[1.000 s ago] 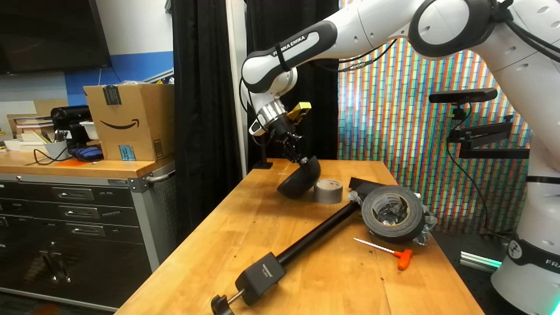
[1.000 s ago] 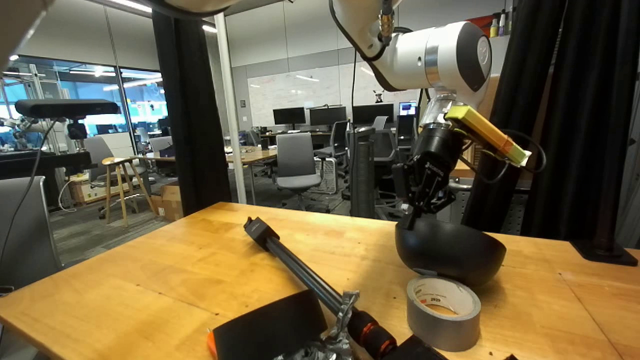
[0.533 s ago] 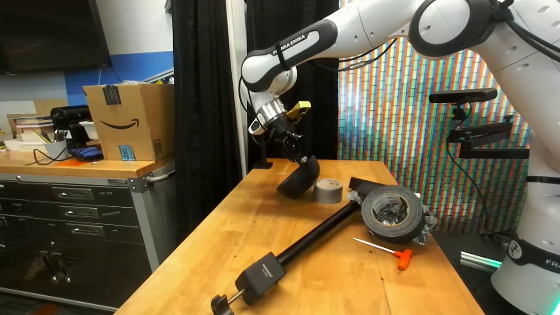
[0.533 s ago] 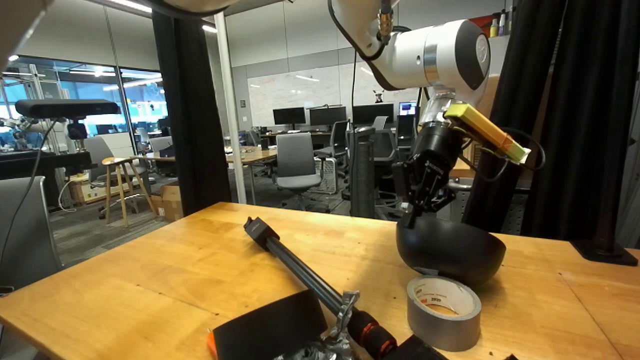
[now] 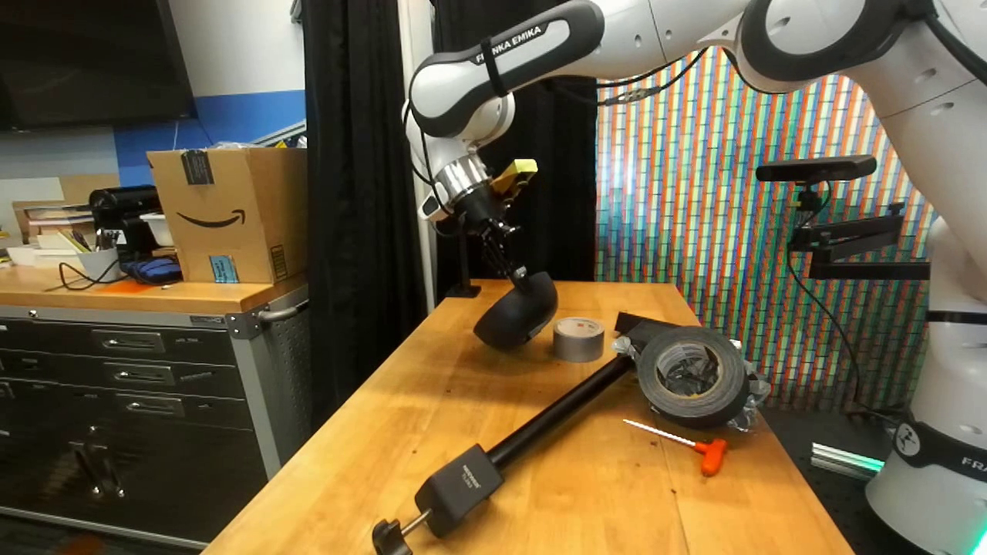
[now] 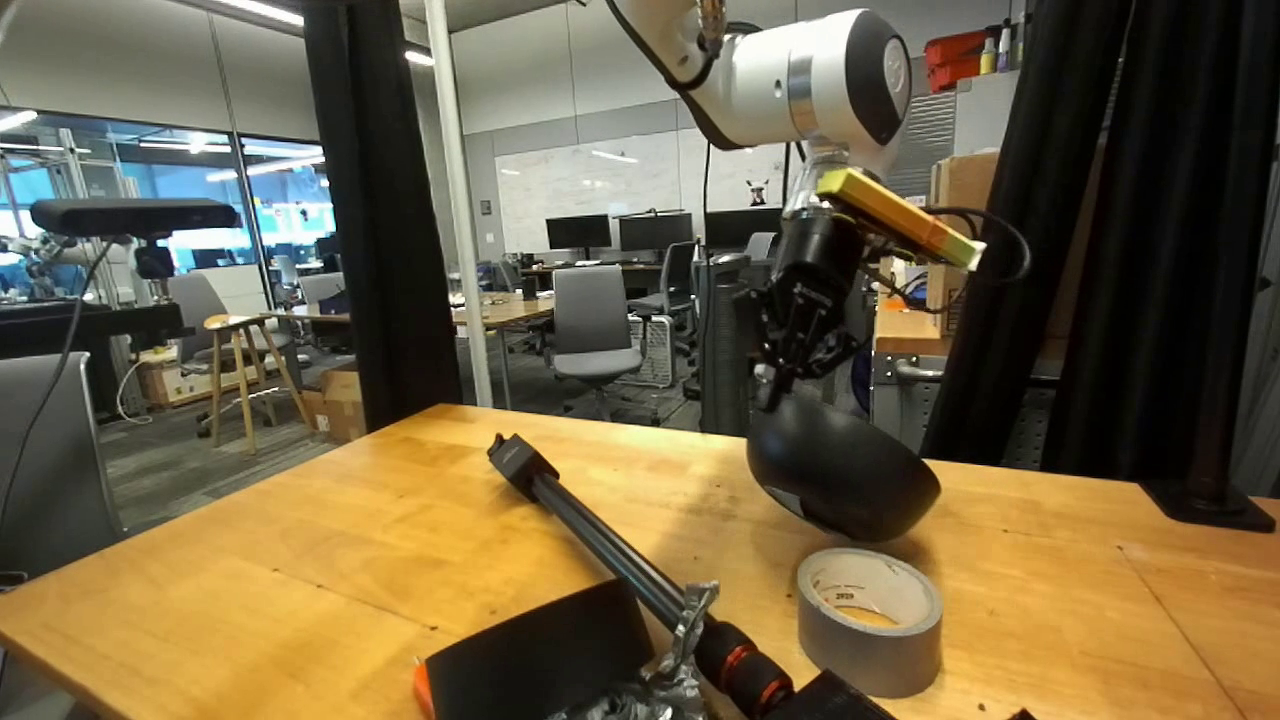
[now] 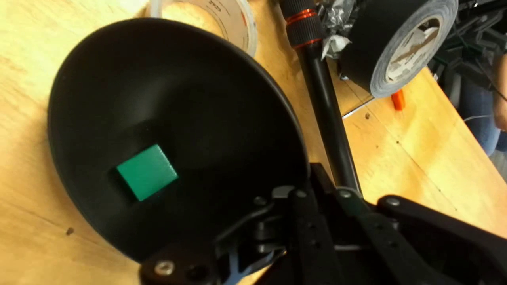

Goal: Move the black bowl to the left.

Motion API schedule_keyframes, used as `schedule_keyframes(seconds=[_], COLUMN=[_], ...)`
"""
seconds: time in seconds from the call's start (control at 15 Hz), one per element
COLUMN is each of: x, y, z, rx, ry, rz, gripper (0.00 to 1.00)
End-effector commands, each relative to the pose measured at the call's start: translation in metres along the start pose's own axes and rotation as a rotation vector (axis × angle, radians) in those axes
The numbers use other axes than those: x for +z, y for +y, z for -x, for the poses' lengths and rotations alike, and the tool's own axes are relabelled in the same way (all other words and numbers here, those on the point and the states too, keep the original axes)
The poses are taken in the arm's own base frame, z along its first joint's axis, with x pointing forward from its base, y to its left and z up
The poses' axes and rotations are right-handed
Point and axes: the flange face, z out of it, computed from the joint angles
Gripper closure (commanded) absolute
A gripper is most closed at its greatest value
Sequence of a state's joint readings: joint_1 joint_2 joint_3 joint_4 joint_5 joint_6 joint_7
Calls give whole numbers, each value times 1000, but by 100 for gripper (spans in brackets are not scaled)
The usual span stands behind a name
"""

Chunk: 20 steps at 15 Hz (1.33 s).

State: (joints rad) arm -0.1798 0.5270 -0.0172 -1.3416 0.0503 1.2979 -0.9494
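The black bowl shows in both exterior views, tilted with its gripped rim up. It appears held a little above the wooden table. In the wrist view the bowl's dark inside fills the left half, with a small green block in it. My gripper is shut on the bowl's rim, one finger inside and one outside. It shows in an exterior view and in the wrist view. The inner fingertip is hard to make out against the dark bowl.
A grey tape roll stands close beside the bowl. A black pole with a clamp lies across the table. A large black tape roll and an orange-handled tool are near the table's edge.
The gripper and bowl have moved together, slightly left in both exterior views, and the bowl has risen and tilted more. The grey tape roll has shifted slightly.
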Motion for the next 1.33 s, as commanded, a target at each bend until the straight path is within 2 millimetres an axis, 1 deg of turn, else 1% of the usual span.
schedule_keyframes(seconds=[0.0, 0.13, 0.27, 0.33, 0.53, 0.73, 0.93, 1.0, 1.27], x=[-24, -33, -39, -39, -34, -15, 12, 21, 58], y=[-51, -79, -106, -120, -153, -180, -206, -215, -242], z=[-22, -38, -49, -54, -61, -61, -56, -58, -54], rx=[59, 98, 136, 155, 218, 250, 265, 267, 274], ry=[76, 148, 243, 291, 417, 463, 470, 467, 434], rz=[81, 127, 171, 182, 247, 313, 372, 397, 469], gripper=[93, 93, 93, 93, 93, 93, 93, 91, 93])
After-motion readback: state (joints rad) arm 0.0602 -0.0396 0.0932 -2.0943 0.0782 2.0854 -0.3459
